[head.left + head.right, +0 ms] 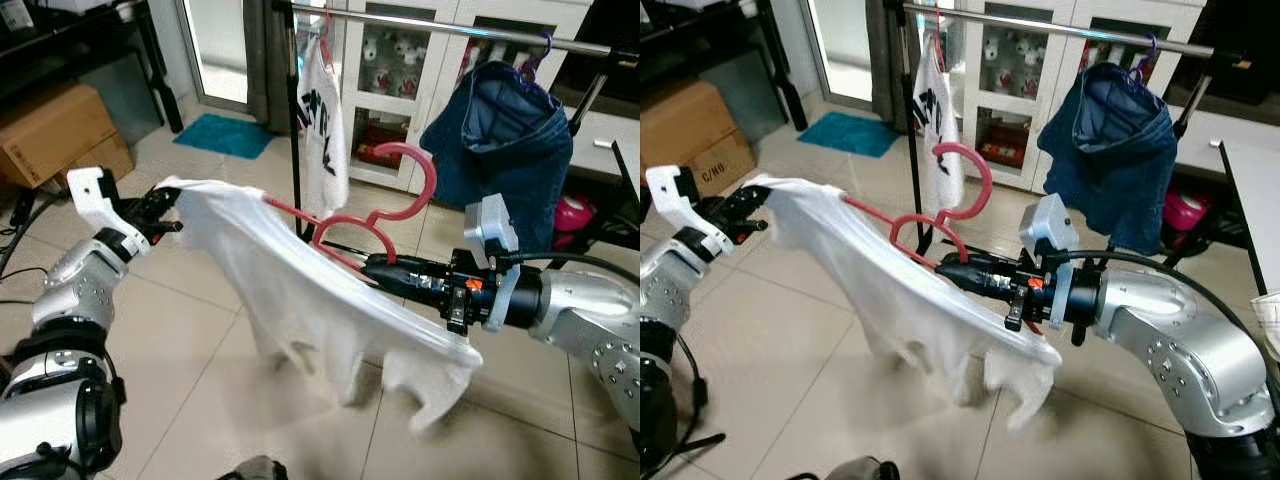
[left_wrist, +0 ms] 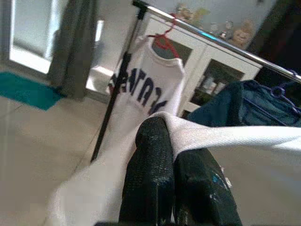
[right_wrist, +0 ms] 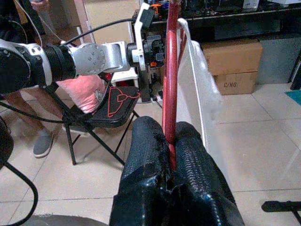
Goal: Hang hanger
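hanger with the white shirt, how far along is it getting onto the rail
Done: the white shirt is draped on the red hanger. In hand: the right gripper is shut on the hanger, the left gripper pinches the shirt's edge, both held below the rail. Left: lifting the hook onto the rail, between the lettered shirt and the blue garment.

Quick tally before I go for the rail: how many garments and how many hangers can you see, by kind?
Garments: 3, namely the white shirt held between the left hand and right hand, the printed white shirt and the blue garment on the rail.
Hangers: 4, namely red hanger, red rail hanger, purple hanger, red hanger on the chair.
Total: 7
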Controlling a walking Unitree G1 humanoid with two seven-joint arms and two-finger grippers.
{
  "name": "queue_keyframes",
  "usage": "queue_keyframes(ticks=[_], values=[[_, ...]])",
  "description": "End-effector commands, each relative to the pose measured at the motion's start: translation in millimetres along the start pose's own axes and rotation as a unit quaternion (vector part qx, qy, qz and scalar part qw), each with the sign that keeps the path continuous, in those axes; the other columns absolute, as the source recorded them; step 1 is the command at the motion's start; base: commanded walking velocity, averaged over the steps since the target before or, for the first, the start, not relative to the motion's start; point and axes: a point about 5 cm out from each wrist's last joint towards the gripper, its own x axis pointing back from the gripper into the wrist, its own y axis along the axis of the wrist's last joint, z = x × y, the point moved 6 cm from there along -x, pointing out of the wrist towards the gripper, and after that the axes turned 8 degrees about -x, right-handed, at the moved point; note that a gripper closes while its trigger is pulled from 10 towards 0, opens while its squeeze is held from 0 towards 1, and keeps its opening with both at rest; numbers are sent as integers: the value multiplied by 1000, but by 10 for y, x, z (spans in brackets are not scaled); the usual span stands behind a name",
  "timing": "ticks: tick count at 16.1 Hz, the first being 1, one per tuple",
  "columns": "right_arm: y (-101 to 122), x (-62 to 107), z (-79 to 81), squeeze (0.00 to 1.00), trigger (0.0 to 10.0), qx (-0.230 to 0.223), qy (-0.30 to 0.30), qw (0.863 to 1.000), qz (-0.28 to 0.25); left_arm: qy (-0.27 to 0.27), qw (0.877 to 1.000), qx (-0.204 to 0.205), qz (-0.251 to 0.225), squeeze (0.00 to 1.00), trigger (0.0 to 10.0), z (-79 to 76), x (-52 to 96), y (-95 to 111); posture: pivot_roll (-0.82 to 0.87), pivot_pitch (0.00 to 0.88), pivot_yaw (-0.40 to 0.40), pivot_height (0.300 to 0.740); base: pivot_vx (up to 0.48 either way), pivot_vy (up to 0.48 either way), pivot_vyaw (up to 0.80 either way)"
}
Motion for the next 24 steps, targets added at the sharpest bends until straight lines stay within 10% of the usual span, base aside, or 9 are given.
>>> queue_keyframes(ticks=[1,3,4,5,6,14,22,23,24], values=[[30,26,13,0,10000,3,2,1000,-4,14,1000,4,-10,0,0,26,-25,77,-127,0,72,740,0,0,0],[31,27,13,0,10000,4,1,1000,-3,-50,998,-37,23,0,0,-254,-82,-60,-128,0,76,740,0,0,0],[30,25,12,0,10000,5,0,1000,-4,-88,994,-63,34,0,10000,-407,-87,-106,-129,0,77,740,0,0,0],[27,24,6,0,10000,6,-3,1000,-3,-121,990,-67,37,0,10000,-501,-74,-114,-130,0,80,740,0,0,0],[21,25,-18,0,10000,7,-11,1000,-3,-139,985,-88,51,1000,10000,-521,-38,-140,-131,0,83,740,0,0,0],[-136,53,-477,0,10000,17,-142,989,35,-267,918,-238,171,1000,10000,-416,491,-259,-119,0,76,740,0,0,0],[-96,-224,-306,0,10000,102,-76,989,77,-514,810,-262,102,1000,10000,-1382,233,395,-126,0,87,740,0,0,0],[-96,-247,-260,0,10000,110,-62,989,82,-547,784,-267,121,820,10000,-1456,256,337,-130,0,93,740,0,0,0],[-87,-272,-208,0,10000,121,-46,988,86,-586,754,-266,132,0,10000,-1544,322,283,-135,0,101,740,0,0,0]])
